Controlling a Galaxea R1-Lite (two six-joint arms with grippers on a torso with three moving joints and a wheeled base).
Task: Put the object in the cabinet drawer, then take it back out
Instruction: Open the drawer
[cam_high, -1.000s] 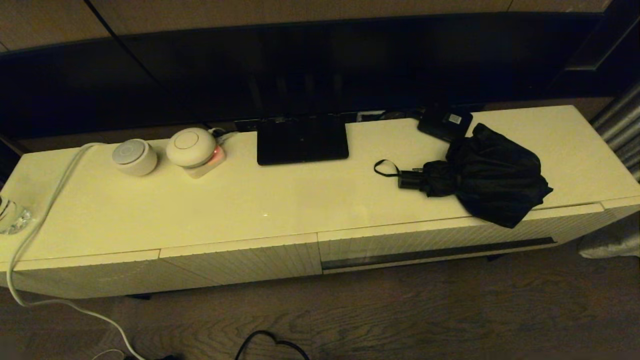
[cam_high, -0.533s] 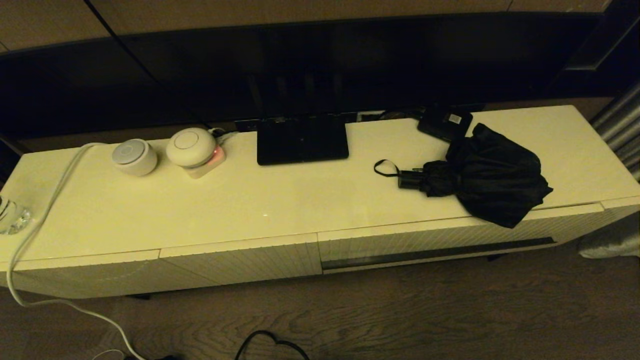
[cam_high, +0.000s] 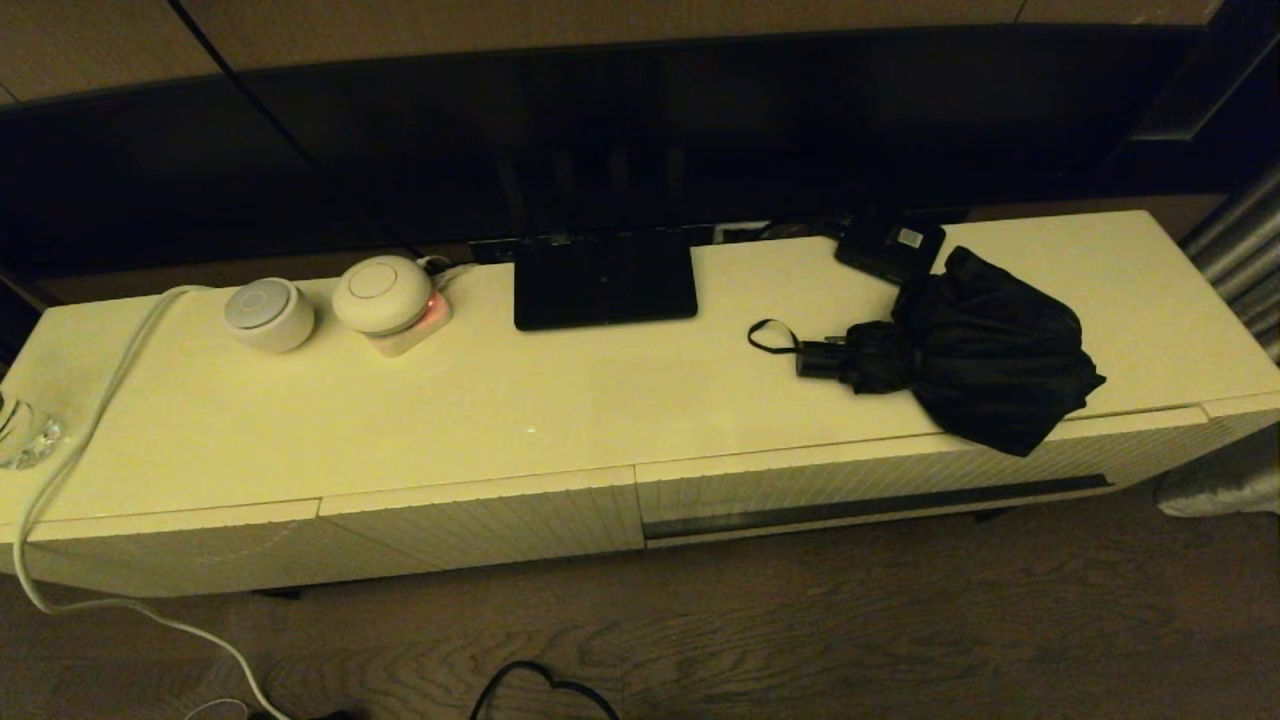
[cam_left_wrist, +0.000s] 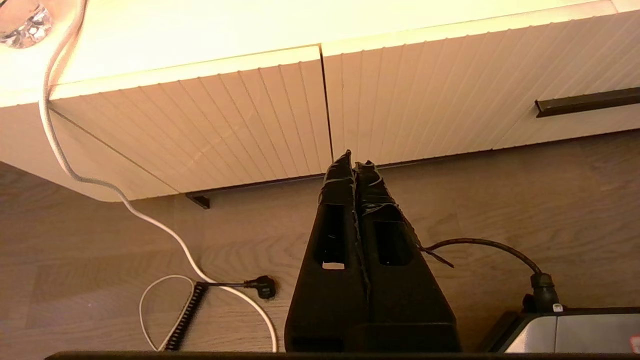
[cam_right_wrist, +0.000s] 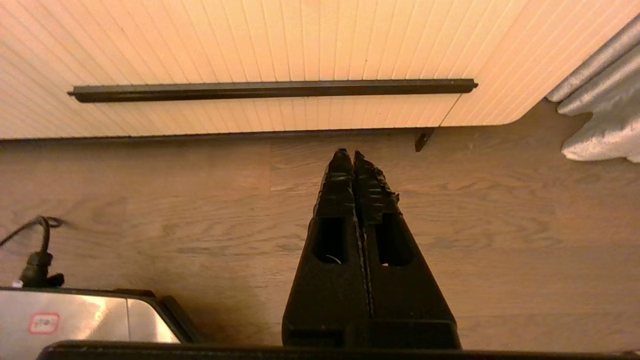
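The black folding umbrella (cam_high: 975, 355) lies on the right part of the cream cabinet top (cam_high: 560, 400), handle and strap loop pointing left, canopy overhanging the front edge. Below it the ribbed cabinet drawer (cam_high: 880, 480) is closed, its long dark slot (cam_right_wrist: 272, 90) facing my right gripper (cam_right_wrist: 354, 156). That gripper is shut and empty, low over the wooden floor in front of the drawer. My left gripper (cam_left_wrist: 355, 162) is also shut and empty, low before the shorter ribbed fronts (cam_left_wrist: 250, 115). Neither arm appears in the head view.
On the cabinet top stand two round white devices (cam_high: 268, 312) (cam_high: 382, 293), a black stand base (cam_high: 603, 280) and a small black box with a white label (cam_high: 890, 246). A white cable (cam_high: 70, 460) hangs over the left end. Cables lie on the floor (cam_left_wrist: 220, 285).
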